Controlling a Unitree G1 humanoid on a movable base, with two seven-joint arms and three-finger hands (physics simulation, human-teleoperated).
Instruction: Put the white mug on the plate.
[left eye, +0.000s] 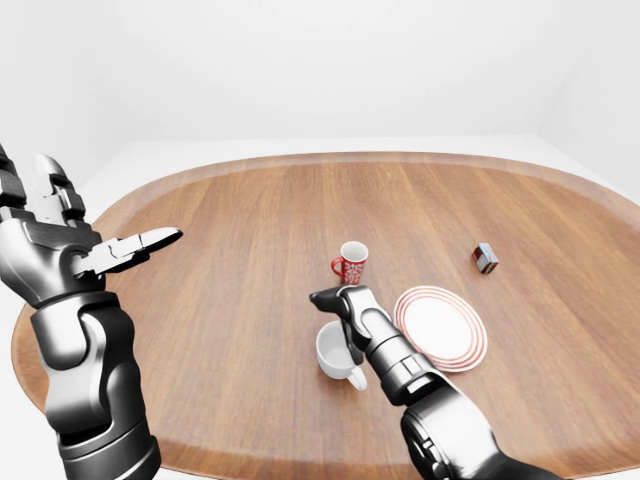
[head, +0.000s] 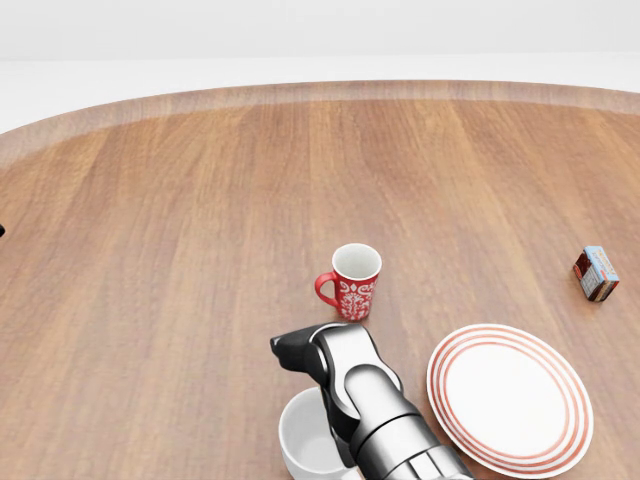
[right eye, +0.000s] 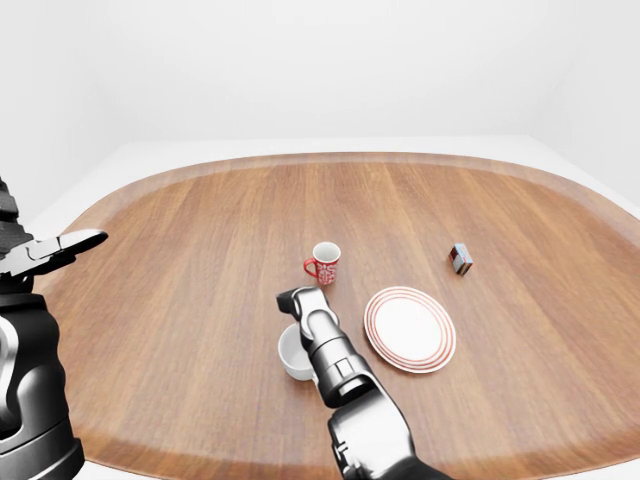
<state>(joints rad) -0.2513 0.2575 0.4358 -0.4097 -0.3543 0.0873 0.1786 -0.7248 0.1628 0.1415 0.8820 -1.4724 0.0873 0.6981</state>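
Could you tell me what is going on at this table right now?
A humanoid robot is reaching its right hand over the white mug, which stands on the wooden table just left of the striped plate in the head view. The mug is not lifted, and the plate has nothing on it. A red mug and a small box stand farther off. The left hand is raised, fingers open, holding nothing.
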